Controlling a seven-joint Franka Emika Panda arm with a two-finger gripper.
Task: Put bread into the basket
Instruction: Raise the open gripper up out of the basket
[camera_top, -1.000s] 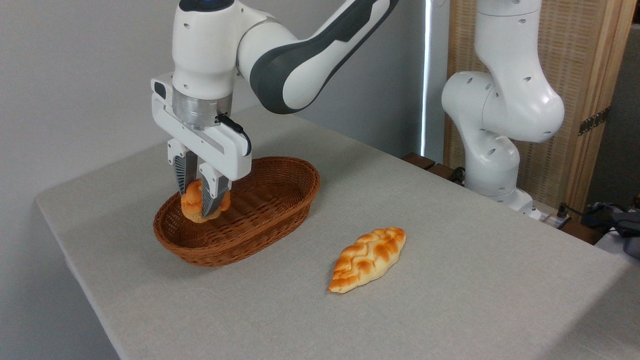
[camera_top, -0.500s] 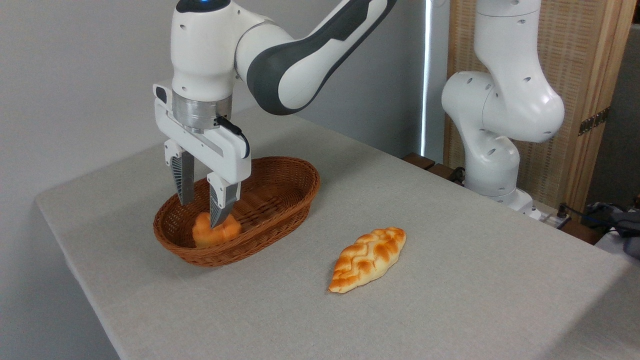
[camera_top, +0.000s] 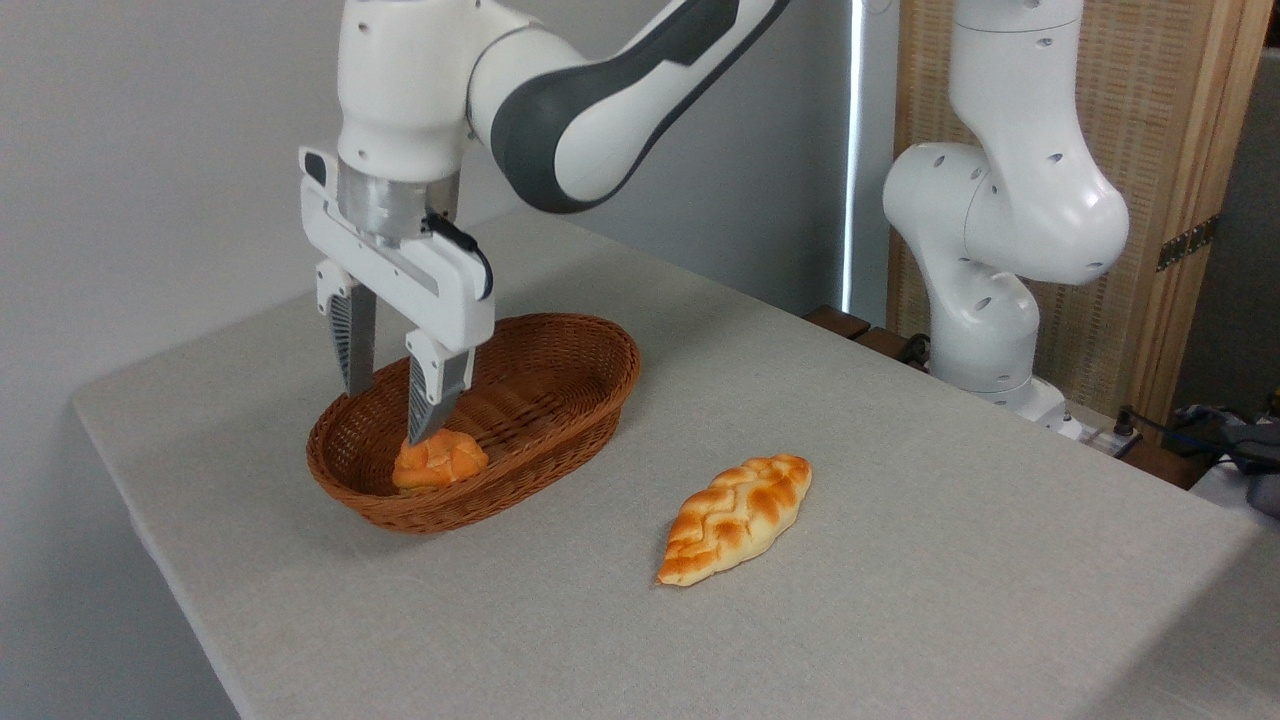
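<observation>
We see our hand (camera_top: 390, 412) hanging above the near left end of the basket (camera_top: 560, 345), with its two fingers (camera_top: 350, 345) spread apart and pointing straight down, and nothing is held between them. The bread (camera_top: 440, 461) lies on the bottom of the basket, at the end that is closest to the front left corner of the desk (camera_top: 900, 560). It sits a little tilted against the woven wall, with its orange knotted top turned up and toward the camera. The tip of the nearer finger stands just above the bread; we cannot tell for sure if it touches the bread or not, but the fingers are too wide apart to grip it. We judge that the bread rests low inside the rim, so the flared wall keeps it from rolling out, and this is why the hand can stand open above it. The basket stands near the left edge of the desk, at its far side. The braided loaf (camera_top: 737, 517) lies on the bare desk, well apart from the basket toward the middle, and it is not our object. In our judgement the task is almost finished, and what remains is only to lift the hand straight up, so that the fingers do not catch the rim.
</observation>
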